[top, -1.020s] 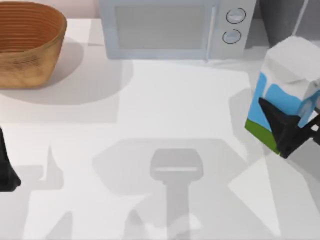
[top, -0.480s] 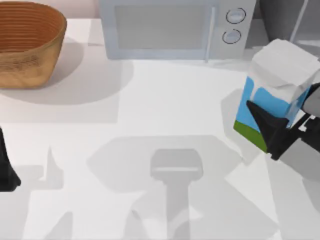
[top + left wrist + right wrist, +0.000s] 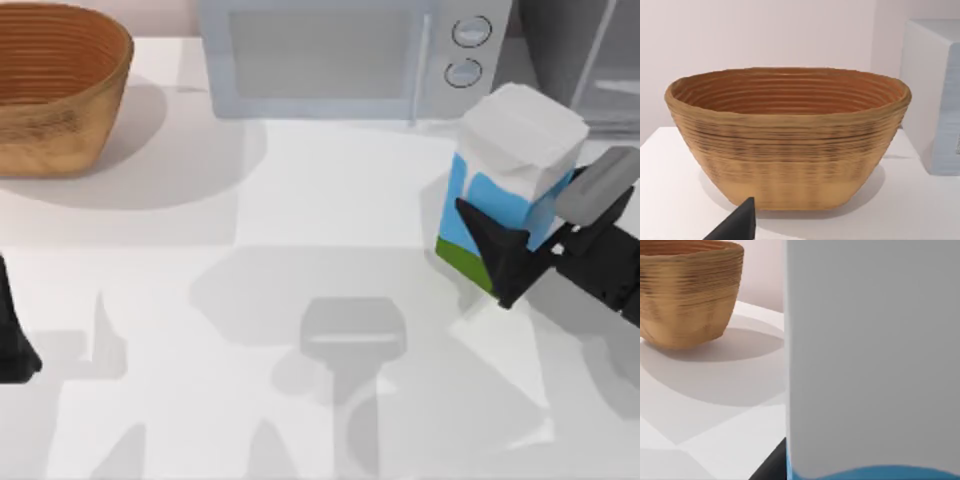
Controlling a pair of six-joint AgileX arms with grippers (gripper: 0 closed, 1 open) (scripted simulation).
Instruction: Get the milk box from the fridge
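One right hand point(image 3: 515, 262) clamped on milk box point(image 3: 508, 185) | top view: fridge point(image 3: 585, 55) beyond hand | right wrist: basket point(image 3: 687, 290) past box | left hand point(image 3: 15, 345) parked, grip untellable

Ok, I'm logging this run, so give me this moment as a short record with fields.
milk box: upright, gripped by the right claw, in front of the microwave's knob end
right claw: shut on the milk box, right side of the table
left claw: parked at the table's left edge
fridge: back right corner
microwave: back centre
basket: back left corner
table: white
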